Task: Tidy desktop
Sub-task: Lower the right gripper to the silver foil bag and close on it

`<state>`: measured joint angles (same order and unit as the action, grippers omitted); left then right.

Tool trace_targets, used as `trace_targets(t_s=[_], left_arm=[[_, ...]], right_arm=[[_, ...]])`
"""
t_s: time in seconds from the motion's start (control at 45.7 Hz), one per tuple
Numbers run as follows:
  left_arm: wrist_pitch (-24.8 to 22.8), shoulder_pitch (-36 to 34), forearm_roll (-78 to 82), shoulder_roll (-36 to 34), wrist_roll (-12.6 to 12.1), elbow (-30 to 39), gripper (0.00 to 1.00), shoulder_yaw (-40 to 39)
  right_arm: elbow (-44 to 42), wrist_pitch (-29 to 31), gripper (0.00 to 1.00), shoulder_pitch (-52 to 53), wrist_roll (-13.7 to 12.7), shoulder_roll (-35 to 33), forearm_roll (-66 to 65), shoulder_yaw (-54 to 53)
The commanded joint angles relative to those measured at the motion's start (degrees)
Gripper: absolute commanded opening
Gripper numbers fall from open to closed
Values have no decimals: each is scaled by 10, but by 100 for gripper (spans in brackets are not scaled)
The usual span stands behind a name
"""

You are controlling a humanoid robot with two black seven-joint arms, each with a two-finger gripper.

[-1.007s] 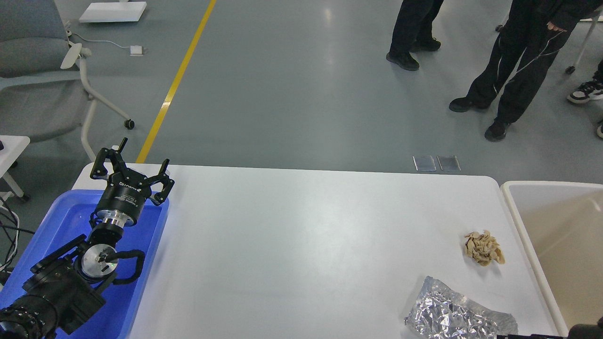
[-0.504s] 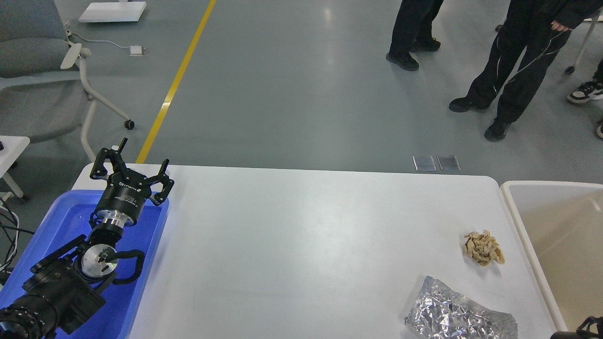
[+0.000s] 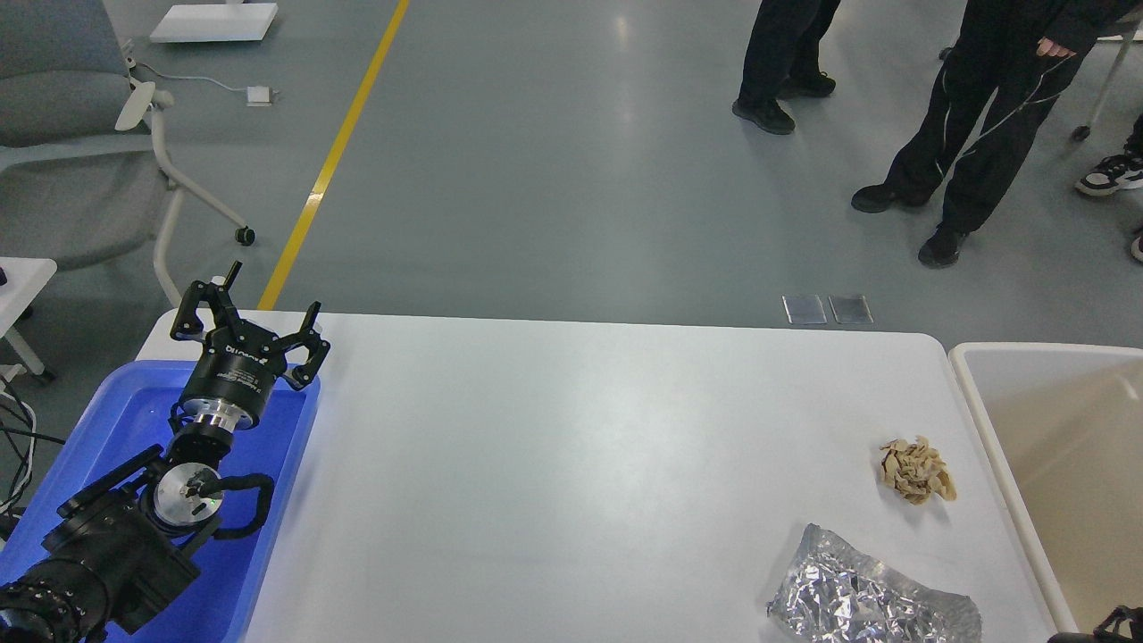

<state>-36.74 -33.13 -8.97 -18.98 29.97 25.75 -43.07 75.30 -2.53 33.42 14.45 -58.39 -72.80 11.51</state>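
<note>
The white desktop fills the middle of the head view. On its right part lie a crumpled ball of tan paper and, nearer to me, a crumpled silver foil wrapper. My left gripper is open and empty, held above the far right corner of the blue tray, far from both items. Only a small dark part of my right arm shows at the bottom right corner, right of the foil; its fingers cannot be told apart.
A beige bin with a white rim stands against the desktop's right edge. The blue tray sits on the left end. A grey chair stands at the far left, and people's legs are on the floor beyond the table.
The dark part of my right arm along the bottom edge has drawn back to the right corner and shows less. My left arm, the tan paper and the foil have not moved.
</note>
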Motion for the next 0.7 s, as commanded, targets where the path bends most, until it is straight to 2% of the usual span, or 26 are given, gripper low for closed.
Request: trace_targets(t_s=[0.0, 0.044, 0.153, 0.263, 0.613, 0.679], left_arm=[[0, 0, 0, 0, 0, 0, 100, 0], [0, 0, 0, 0, 0, 0, 100, 0], [0, 0, 0, 0, 0, 0, 100, 0], [0, 0, 0, 0, 0, 0, 100, 0], [0, 0, 0, 0, 0, 0, 100, 0], [0, 0, 0, 0, 0, 0, 100, 0]], right_arm=[[-25, -6, 73, -9, 0, 10, -1, 0], [-26, -7, 62, -9, 0, 10, -1, 1], [-26, -7, 40, -10, 0, 10, -1, 2], [-26, -7, 37, -12, 0, 10, -1, 0], [-31, -8, 1, -13, 0, 11, 0, 0], [-32, -8, 0, -13, 0, 12, 0, 0]])
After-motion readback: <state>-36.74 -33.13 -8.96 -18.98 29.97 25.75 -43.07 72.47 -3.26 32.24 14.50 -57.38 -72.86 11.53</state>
